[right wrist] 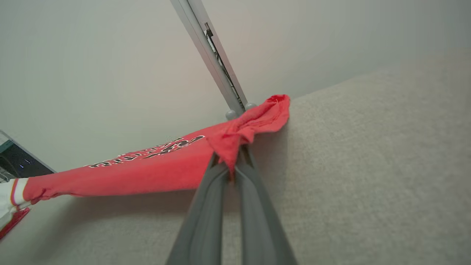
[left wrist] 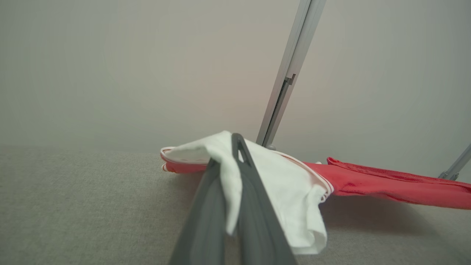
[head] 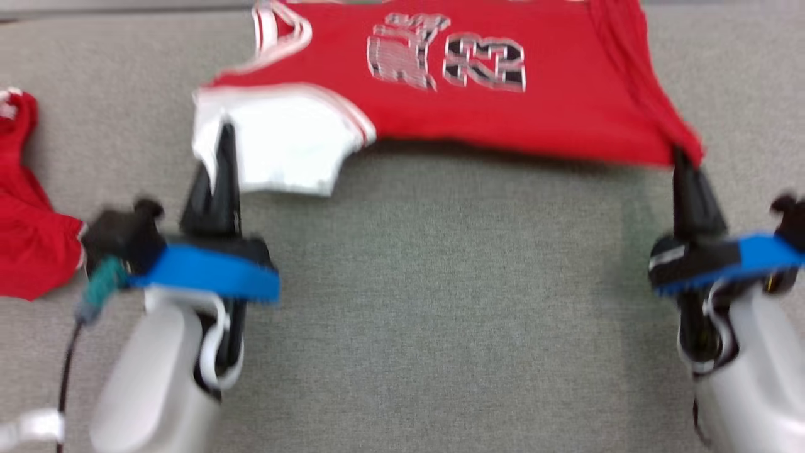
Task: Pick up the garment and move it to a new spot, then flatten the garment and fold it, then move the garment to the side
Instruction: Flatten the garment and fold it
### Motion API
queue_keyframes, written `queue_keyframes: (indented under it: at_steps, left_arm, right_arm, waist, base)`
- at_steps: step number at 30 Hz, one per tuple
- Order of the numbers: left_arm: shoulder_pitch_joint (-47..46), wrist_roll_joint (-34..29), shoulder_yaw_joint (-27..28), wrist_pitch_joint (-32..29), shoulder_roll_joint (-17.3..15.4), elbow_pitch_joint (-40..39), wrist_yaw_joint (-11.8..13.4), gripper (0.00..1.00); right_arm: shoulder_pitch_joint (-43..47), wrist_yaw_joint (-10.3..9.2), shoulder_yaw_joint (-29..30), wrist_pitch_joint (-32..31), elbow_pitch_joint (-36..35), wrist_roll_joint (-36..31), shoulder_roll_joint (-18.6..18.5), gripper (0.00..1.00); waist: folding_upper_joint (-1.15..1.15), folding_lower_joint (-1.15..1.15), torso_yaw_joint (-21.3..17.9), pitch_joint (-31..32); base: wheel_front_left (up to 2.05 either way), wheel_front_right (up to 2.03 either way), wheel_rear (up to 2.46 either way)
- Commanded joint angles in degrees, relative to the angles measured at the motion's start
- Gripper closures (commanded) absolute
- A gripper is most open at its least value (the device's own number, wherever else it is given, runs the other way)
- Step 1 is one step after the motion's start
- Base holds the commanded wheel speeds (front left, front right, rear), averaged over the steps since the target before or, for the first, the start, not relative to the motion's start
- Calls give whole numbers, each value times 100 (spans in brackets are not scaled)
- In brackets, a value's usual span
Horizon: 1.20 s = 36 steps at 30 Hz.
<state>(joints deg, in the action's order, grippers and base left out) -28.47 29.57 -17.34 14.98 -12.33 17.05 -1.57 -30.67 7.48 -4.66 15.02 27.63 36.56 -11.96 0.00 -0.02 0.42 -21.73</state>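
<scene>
The garment (head: pixel 453 107) is a red jersey with white trim, a black-and-white print and a white sleeve. It hangs stretched between my two grippers above the grey table (head: pixel 440 302). My left gripper (head: pixel 223 135) is shut on its white corner (left wrist: pixel 228 173), with cloth pinched between the fingers. At the right, my right gripper (head: pixel 680 154) is shut on the bunched red corner (right wrist: pixel 235 143). The near edge of the garment (right wrist: pixel 147 173) is lifted and casts a shadow on the table.
A second red piece of cloth (head: pixel 25 207) lies at the table's left edge. A metal post (left wrist: pixel 287 73) stands behind the table against a pale wall; the same post (right wrist: pixel 209 55) shows in the right wrist view.
</scene>
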Motion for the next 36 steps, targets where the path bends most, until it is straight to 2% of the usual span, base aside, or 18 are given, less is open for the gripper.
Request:
queue_keyframes:
  at_steps: [1,9,20,27,36]
  left_arm:
    - [359,-52,94,29,30,-158,45,100]
    - [2154,-113,217,29,271,-716,119,100]
    - [3532,-135,52,-2,287,-1231,234,100]
    - [3499,-134,-32,-56,244,-1248,178,100]
    - [3055,-194,-114,-127,191,-1024,56,100]
  right_arm:
    - [378,3,56,17,-126,45,50,100]
    - [2125,3,479,-258,-892,-51,316,100]
    - [4005,3,1174,-1124,-2439,-446,791,100]
    - [4208,3,1296,-1506,-2825,-488,899,100]
    - [3794,3,1172,-1643,-2611,-391,905,100]
  waist:
    - [0,2,-75,196]
    - [0,2,-28,830]
    - [0,2,72,1282]
    - [0,2,36,1332]
    - [0,2,-96,1319]
  base:
    - [0,0,0]
    - [0,0,0]
    - [0,0,0]
    - [0,0,0]
    - [0,0,0]
